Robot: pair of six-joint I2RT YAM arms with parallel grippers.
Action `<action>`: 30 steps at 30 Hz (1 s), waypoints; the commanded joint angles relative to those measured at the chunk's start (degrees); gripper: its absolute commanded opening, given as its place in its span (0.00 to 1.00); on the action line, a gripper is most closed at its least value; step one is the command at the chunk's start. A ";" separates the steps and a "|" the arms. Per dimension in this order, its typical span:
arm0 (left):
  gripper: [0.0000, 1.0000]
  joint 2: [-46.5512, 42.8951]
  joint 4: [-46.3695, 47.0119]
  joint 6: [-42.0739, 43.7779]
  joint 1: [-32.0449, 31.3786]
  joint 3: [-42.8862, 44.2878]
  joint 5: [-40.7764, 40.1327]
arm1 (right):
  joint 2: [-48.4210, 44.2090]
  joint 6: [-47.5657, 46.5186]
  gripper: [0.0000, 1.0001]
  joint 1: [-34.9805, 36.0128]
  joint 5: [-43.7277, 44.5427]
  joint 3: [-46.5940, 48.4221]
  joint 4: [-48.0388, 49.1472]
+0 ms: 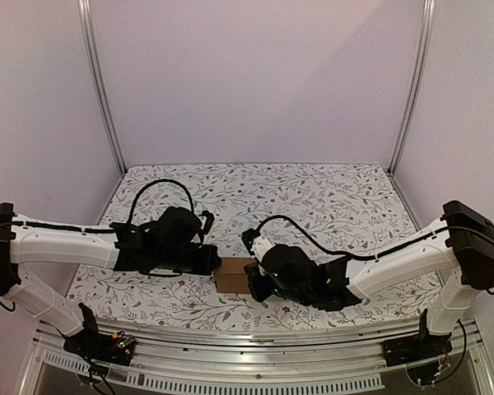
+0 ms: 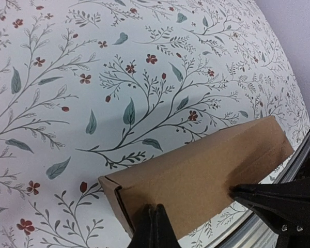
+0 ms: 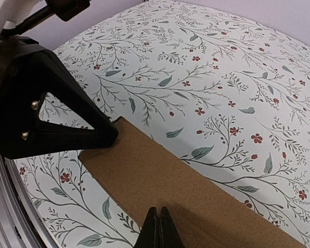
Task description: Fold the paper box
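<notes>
The paper box point(image 1: 233, 275) is a plain brown cardboard oblong, folded up and lying on the floral table near the front edge. In the left wrist view the box point(image 2: 206, 175) shows its top face and one closed end. My left gripper point(image 2: 156, 227) is shut, its tips pressed on the box top near that end. My right gripper point(image 3: 158, 227) is shut, its tips resting on the box top point(image 3: 160, 175). In the top view the left gripper point(image 1: 214, 262) and right gripper point(image 1: 255, 284) meet over the box from either side.
The floral tablecloth point(image 1: 313, 197) covers the table. A metal rail point(image 1: 247, 350) runs along the near edge. Upright frame posts point(image 1: 99, 82) stand at the back corners. The other arm's black gripper body point(image 3: 36, 98) sits close at the box's far end.
</notes>
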 commanded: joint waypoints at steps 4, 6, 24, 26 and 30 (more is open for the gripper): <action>0.00 3.53 5.52 -3.89 1.37 -6.30 2.39 | -0.89 -0.48 0.00 0.16 -0.73 -1.39 -5.33; 0.00 3.36 5.90 -4.29 1.38 -7.13 2.24 | -1.46 -0.76 0.00 0.16 -0.56 -1.11 -5.74; 0.00 1.72 4.58 -3.66 1.36 -7.38 0.32 | -21.31 -7.81 0.00 -3.69 4.90 -2.14 -20.51; 0.00 1.81 4.54 -3.60 1.38 -7.25 0.23 | -21.96 -6.03 0.00 -4.28 4.55 -4.32 -20.44; 0.00 2.10 4.46 -3.45 1.38 -6.86 0.30 | -19.80 -1.15 0.00 -4.91 2.71 -8.67 -18.79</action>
